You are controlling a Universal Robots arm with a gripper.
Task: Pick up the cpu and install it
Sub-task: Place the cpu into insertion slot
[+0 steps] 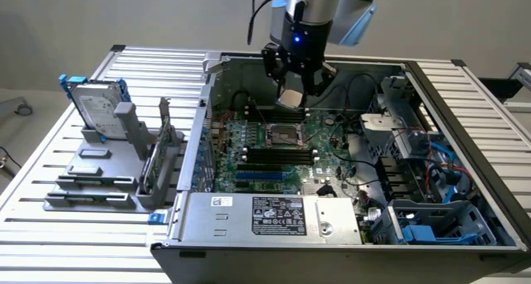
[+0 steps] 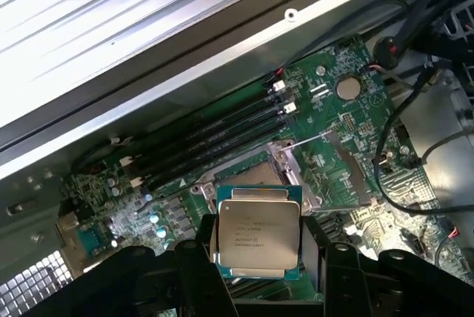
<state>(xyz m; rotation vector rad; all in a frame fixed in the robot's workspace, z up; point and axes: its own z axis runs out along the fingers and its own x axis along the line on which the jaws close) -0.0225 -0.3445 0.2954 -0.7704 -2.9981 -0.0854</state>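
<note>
My gripper [image 1: 295, 92] hangs over the back of the open computer case, shut on the cpu [image 1: 291, 98], a small flat silver-grey square held between the dark fingers. In the wrist view the cpu [image 2: 257, 233] shows its metal top plate with printed text, clamped on both sides by the fingers [image 2: 201, 265]. Beyond the chip lies the socket [image 2: 255, 174], a square metal frame on the green motherboard [image 2: 348, 121]. In the exterior view that socket [image 1: 282, 134] sits in the middle of the board, below and in front of the held chip.
Black memory slots [image 2: 207, 139] run beside the socket. Cables and a drive cage [image 1: 415, 141] crowd the case on the exterior view's right. A power supply [image 1: 274, 215] lines the front. A hard drive with blue bracket [image 1: 96, 107] stands in a grey rack on the exterior view's left.
</note>
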